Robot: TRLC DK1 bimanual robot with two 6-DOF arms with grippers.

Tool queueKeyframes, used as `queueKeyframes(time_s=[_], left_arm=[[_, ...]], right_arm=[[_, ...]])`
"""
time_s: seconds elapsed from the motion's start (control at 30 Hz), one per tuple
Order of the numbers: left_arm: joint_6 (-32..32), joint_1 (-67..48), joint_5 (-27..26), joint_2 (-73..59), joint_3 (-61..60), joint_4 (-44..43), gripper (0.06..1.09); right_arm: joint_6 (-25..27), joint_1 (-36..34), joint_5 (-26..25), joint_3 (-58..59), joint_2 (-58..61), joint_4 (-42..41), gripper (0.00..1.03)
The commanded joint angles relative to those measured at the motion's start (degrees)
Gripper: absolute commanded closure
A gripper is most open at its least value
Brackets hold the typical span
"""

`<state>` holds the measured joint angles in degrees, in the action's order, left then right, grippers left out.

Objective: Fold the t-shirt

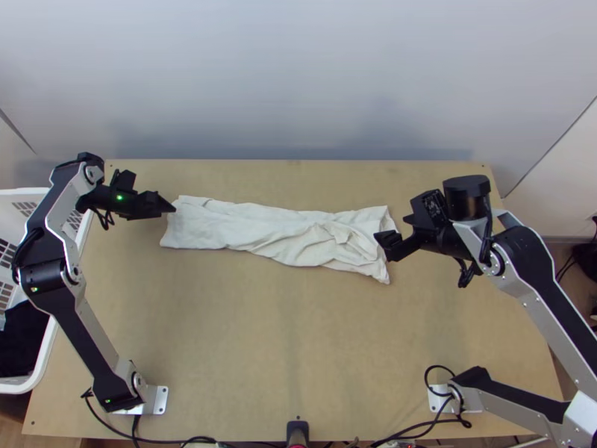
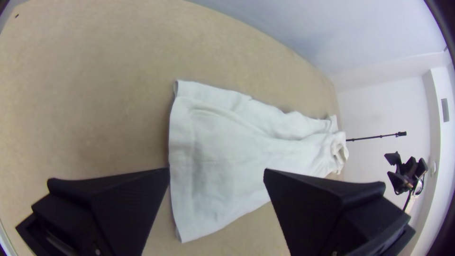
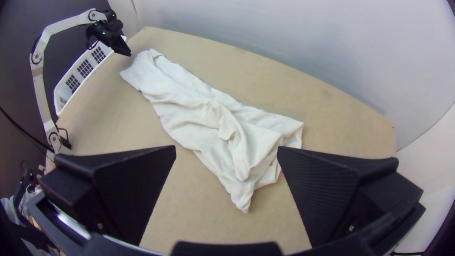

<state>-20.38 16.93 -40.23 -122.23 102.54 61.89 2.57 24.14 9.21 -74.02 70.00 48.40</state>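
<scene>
t-shirt point(image 1: 261, 228): long flattened strip, right end rumpled; lies along far edge of table point(image 1: 246, 343)
left gripper point(image 1: 146, 191): wide, near far left corner
right gripper point(image 1: 399, 226): wide, at shirt's right end
basket point(image 1: 21, 386): at left edge

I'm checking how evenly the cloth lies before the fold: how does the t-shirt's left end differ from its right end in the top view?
The left end lies fairly smooth, while the right end is wrinkled and layered. The left end finishes in a nearly straight edge; the right end spreads wider, to a pointed corner. Both are white and rest on the table.
</scene>
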Motion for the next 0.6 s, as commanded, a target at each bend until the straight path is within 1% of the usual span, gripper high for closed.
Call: queueKeyframes(time_s=[0.0,0.3,0.57], left_arm=[[-1.5,0.6,0.7,0.5,-1.9,-0.2,0.12],[0.2,-2.1,0.7,-0.6,-4.3,-4.4,0.12],[1.9,-3.7,0.8,-1.3,-4.0,-6.1,0.12]], right_arm=[[0.0,0.3,-0.1,0.2,0.5,-0.5,0.03],[-0.5,0.3,-0.1,-1.3,0.2,0.2,0.03],[-0.5,0.4,-0.1,-1.6,0.1,1.3,0.04]])
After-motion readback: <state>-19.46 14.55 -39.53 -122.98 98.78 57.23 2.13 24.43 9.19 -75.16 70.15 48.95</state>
